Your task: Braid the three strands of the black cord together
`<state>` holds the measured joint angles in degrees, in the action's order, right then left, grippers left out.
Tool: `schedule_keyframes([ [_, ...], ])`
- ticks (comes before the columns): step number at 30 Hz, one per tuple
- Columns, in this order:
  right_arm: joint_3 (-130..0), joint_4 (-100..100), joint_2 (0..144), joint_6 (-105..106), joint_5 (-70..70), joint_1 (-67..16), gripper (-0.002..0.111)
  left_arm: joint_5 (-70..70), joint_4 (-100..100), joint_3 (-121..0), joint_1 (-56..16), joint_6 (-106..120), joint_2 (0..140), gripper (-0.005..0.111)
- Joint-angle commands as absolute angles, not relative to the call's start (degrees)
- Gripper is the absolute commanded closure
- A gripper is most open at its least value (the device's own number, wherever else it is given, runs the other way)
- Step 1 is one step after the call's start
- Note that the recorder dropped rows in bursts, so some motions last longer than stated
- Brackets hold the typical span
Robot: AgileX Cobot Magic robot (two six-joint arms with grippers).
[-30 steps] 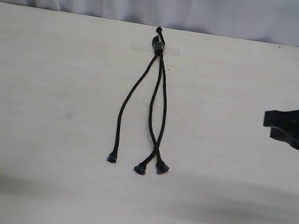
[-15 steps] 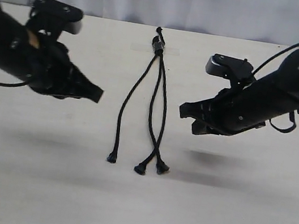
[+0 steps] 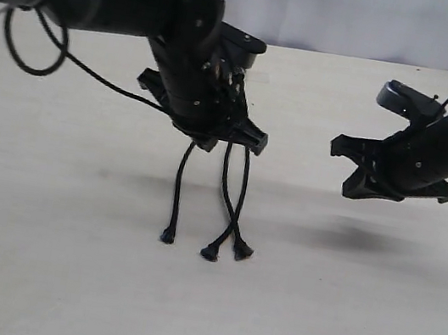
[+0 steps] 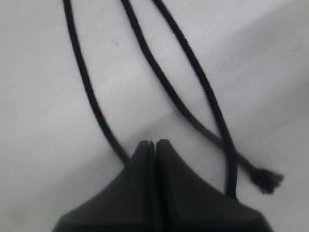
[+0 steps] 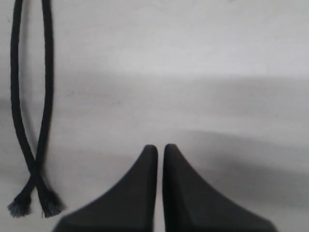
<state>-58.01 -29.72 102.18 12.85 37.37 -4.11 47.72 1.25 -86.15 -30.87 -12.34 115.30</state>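
The black cord lies on the pale table, and my left arm hides its knotted top. Its three strands run toward the near edge: the left strand (image 3: 179,186) lies apart, while the middle strand (image 3: 225,181) and right strand (image 3: 244,179) cross just above their flared tips (image 3: 210,253). My left gripper (image 3: 258,142) hovers shut over the upper strands with nothing between its fingers (image 4: 145,159); the left strand (image 4: 87,82) runs behind one finger. My right gripper (image 3: 339,146) hangs shut and empty, well to the right of the cord. The two crossing strands (image 5: 47,87) lie apart from it (image 5: 160,147).
The pale table (image 3: 59,278) stretches all round the cord. A thicker smooth robot cable (image 3: 19,56) loops from the left arm at the upper left. A white curtain (image 3: 361,18) closes off the back.
My left arm has swung in from the left and now covers the cord's top half. My right arm has drawn back to the right. The strands have not moved.
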Motion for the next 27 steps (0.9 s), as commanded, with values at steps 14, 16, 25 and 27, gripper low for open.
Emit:
schedule_keyframes([
  [14,-58.22,-29.13,101.86,14.34,38.76,-2.15,0.104,54.52,-7.13,-102.06,-31.42,-15.34,131.74,0.095],
  [16,-58.22,-29.13,101.86,14.34,38.76,-2.15,0.104,56.24,-7.13,-102.06,-31.42,-15.34,131.82,0.079],
  [25,-58.22,-29.13,101.86,14.34,38.64,-2.15,0.104,54.96,-7.37,-101.95,-31.42,-15.43,134.92,0.068],
  [27,-58.22,-29.13,101.86,14.34,38.64,-2.15,0.104,55.36,-10.01,-102.05,-31.42,-14.75,134.89,0.084],
])
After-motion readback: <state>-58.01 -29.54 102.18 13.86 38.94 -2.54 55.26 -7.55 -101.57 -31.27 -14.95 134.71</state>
